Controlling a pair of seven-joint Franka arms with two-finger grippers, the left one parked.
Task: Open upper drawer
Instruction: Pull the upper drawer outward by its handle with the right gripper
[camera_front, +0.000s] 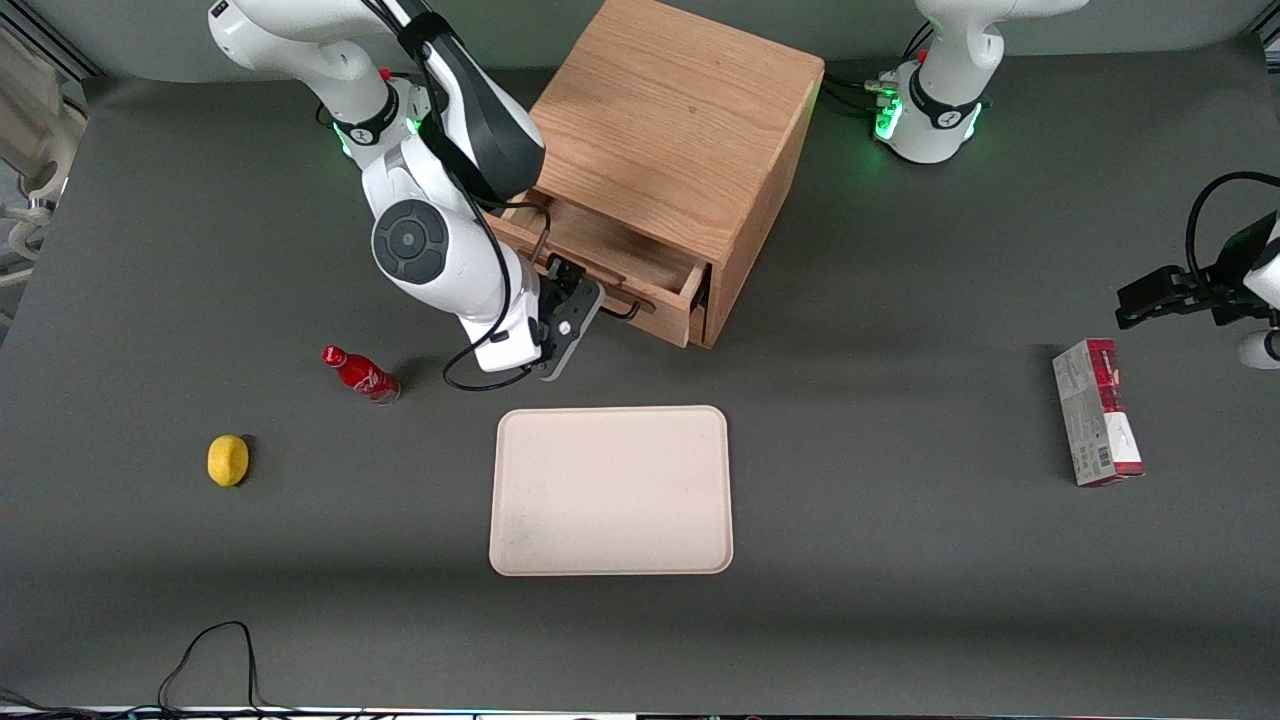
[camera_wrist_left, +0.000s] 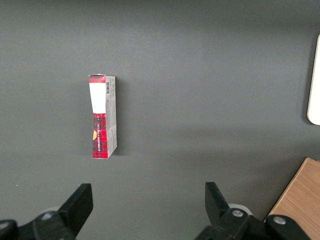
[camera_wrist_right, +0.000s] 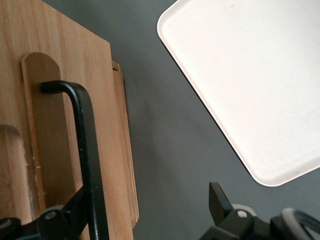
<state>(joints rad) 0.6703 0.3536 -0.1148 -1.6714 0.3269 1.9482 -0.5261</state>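
Oak upper drawer (camera_front: 610, 255) sits pulled partway out of the cabinet (camera_front: 680, 150). My gripper (camera_front: 590, 300) hangs at its front, jaws spread wide around the black handle (camera_wrist_right: 87, 155), one finger (camera_wrist_right: 222, 202) clear of it. Nearer the camera: beige tray (camera_front: 612, 490); red bottle (camera_front: 360, 374) and lemon (camera_front: 228, 460) toward my end of the tabletop (camera_front: 880, 560).

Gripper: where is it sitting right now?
In the front view the gripper is in front of the cabinet, at the black handle of the partly pulled-out upper drawer, above the table between cabinet and tray.
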